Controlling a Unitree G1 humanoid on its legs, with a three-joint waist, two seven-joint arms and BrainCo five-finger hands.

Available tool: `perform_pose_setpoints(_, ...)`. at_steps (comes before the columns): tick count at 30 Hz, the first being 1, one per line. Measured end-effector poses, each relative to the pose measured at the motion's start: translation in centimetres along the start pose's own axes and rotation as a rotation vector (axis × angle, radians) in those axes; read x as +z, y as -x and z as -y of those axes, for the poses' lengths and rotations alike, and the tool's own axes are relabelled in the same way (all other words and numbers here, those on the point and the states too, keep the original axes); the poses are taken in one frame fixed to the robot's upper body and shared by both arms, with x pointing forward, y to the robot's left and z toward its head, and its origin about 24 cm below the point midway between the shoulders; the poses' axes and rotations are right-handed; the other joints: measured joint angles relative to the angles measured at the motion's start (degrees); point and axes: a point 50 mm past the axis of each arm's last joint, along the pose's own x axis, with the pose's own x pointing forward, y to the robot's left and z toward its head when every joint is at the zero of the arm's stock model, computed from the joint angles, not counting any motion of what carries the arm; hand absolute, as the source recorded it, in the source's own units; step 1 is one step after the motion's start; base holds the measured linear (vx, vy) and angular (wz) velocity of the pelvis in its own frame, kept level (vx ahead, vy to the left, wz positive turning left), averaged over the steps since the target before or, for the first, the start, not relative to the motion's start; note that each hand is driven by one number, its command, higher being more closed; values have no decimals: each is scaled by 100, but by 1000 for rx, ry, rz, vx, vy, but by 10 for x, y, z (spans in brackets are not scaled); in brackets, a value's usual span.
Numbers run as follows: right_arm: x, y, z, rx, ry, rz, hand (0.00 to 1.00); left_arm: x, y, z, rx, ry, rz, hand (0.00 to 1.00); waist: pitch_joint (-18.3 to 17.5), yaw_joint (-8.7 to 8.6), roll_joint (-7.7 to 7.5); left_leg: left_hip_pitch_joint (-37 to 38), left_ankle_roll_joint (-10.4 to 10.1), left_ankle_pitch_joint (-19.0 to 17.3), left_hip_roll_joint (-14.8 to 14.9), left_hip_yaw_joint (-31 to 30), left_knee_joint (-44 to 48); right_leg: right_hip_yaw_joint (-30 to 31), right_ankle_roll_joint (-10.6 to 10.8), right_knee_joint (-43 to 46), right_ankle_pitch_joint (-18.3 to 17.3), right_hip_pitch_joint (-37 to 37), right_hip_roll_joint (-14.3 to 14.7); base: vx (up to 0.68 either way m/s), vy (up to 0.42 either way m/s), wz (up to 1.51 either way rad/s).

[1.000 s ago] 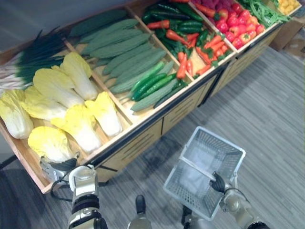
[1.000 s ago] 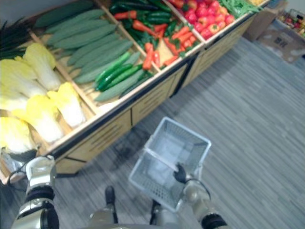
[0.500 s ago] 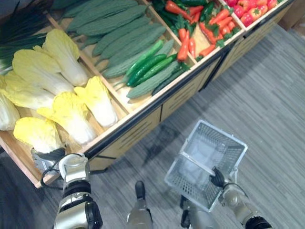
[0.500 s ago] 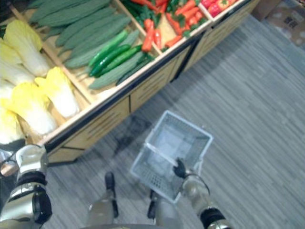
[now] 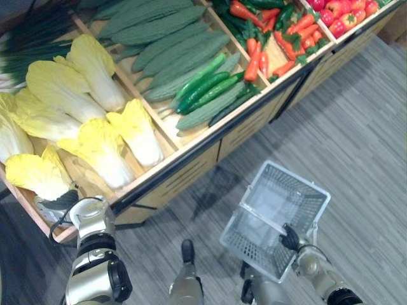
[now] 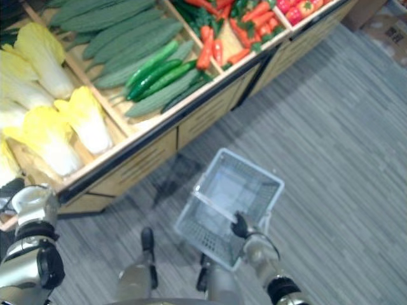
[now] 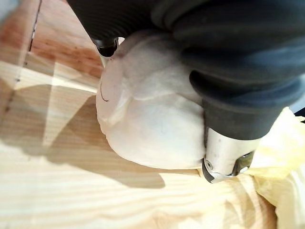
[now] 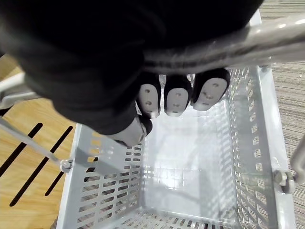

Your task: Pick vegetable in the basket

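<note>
Grey striped floor [image 5: 356, 127] lay below a wooden produce stand [image 5: 181, 184]. Its compartments held napa cabbages [image 5: 63, 95], cucumbers [image 5: 203, 89] and carrots [image 5: 254, 63]. Grey mesh basket [image 5: 251, 244] hung over the floor, apart from the stand front. Right hand [image 5: 290, 239] was curled round basket handle [image 8: 228, 43]. Nearest cabbage [image 7: 152, 129] lay in the stand's near-left corner. Left hand [image 7: 221, 152] clasped its white base, fingers wrapped on it.

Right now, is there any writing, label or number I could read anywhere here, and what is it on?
No text here can be read.
On the cardboard box on the floor: dark print, too blurred to read.
On the basket, the wooden stand and the vegetables: no labels, numbers or signs visible.
</note>
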Motion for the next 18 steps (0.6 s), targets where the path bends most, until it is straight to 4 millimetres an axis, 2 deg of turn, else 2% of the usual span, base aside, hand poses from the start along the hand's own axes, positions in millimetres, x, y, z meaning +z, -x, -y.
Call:
perform_pose_setpoints(3, 3, 0, -4, 27, 8, 13, 100, 4, 24, 15, -79, 68, 30, 100, -19, 17, -46, -7, 19, 14, -8, -87, 0, -65, 1, -9, 0, 54, -49, -10, 27, 13)
perform_pose_setpoints(7, 2, 2, -8, 46, 10, 11, 100, 8, 54, 22, -147, 153, 74, 100, -27, 38, -62, 42, 24, 25, -11, -214, 0, -144, 2, -10, -1, 176, -48, 14, 14, 13)
perform_pose_setpoints(14, 0, 5, -12, 69, 13, 0, 100, 21, 79, 21, -189, 198, 186, 100, -88, 87, -73, 79, 16, 49, -6, -379, 0, -297, 3, -12, -4, 312, -22, 13, 10, 11)
perform_pose_setpoints(18, 1, 6, -18, 86, 11, -2, 100, 27, 98, 23, -234, 224, 233, 100, -290, 170, -111, 68, 18, 78, -12, -553, -1, -429, 0, -21, -9, 403, 2, 12, 14, 21)
